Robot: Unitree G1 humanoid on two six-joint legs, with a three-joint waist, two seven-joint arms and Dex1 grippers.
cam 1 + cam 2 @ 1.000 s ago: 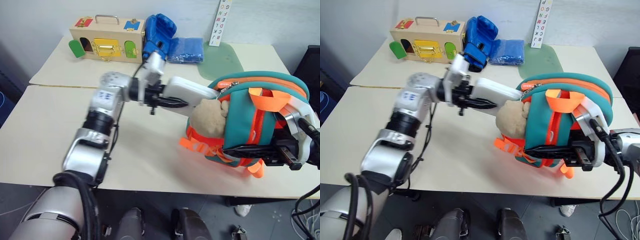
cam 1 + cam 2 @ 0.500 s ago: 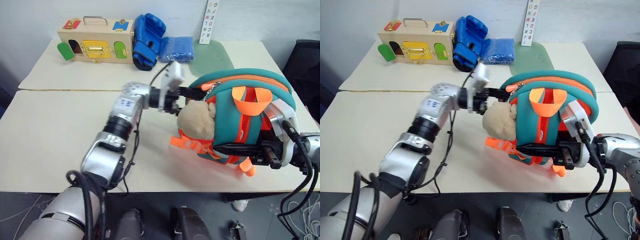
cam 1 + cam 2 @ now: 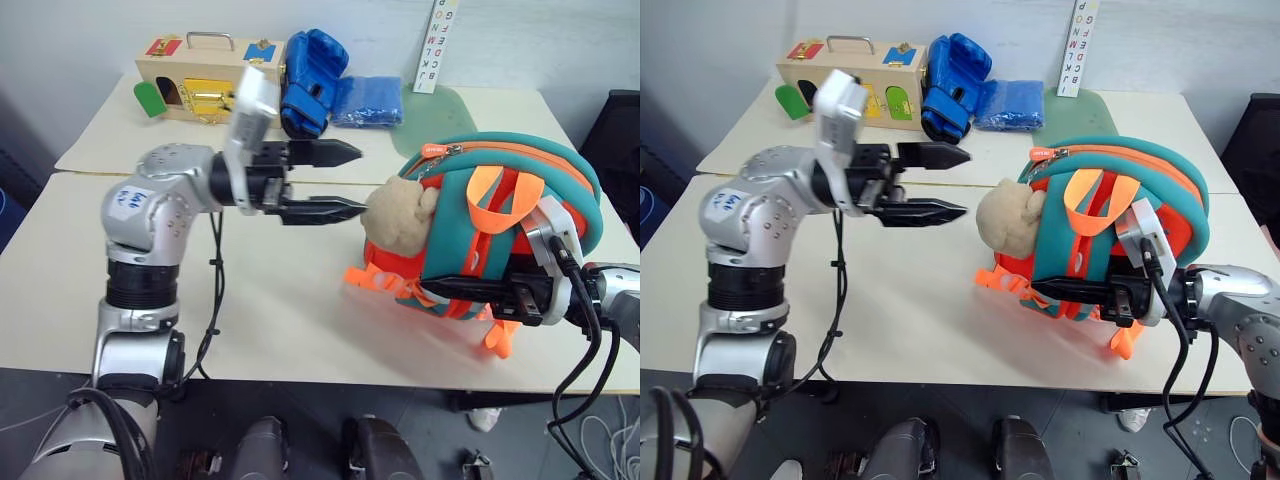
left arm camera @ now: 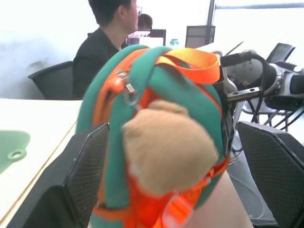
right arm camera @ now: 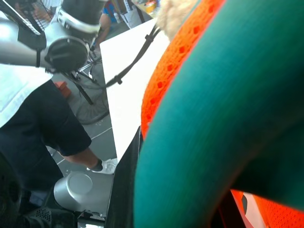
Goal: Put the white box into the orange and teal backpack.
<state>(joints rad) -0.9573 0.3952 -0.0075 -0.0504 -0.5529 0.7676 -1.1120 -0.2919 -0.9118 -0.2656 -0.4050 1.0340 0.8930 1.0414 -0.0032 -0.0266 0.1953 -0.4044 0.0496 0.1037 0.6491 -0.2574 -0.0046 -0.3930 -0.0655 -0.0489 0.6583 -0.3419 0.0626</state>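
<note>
Head views: left claw (image 3: 325, 182) is spread wide and empty, two black tapered fingers pointing level at the orange and teal backpack (image 3: 500, 225), tips just short of the beige plush toy (image 3: 400, 215) on its front. Backpack is soft padded fabric, domed, teal rim with orange zip line along the top, orange webbing straps (image 3: 490, 195) looped over it. Zip opening sits just past the left claw's upper finger. The white box is not visible outside the bag; whether it sits inside cannot be told. Right claw (image 3: 1085, 292) is clenched on the backpack's lower side, holding it upright on the pale matte desk (image 3: 290, 300).

Well behind the left claw: wooden box (image 3: 205, 85) with coloured doors and a metal handle, glossy blue boxing glove (image 3: 312, 80), a folded blue textured cloth (image 3: 368, 100), a flat green mat (image 3: 445, 115), a narrow alphabet strip (image 3: 440, 45) against the wall.

Left wrist view: both ribbed black fingers (image 4: 78, 178) stand far apart, backpack between and beyond them, fuzzy rounded plush toy nearest, metal zip pull (image 4: 128, 88) above it. A seated person (image 4: 107, 40) in dark clothing is behind.

Right wrist view: smooth teal trim and orange mesh fabric (image 5: 190, 52) pressed right against the claw; desk edge and the other arm beyond.
</note>
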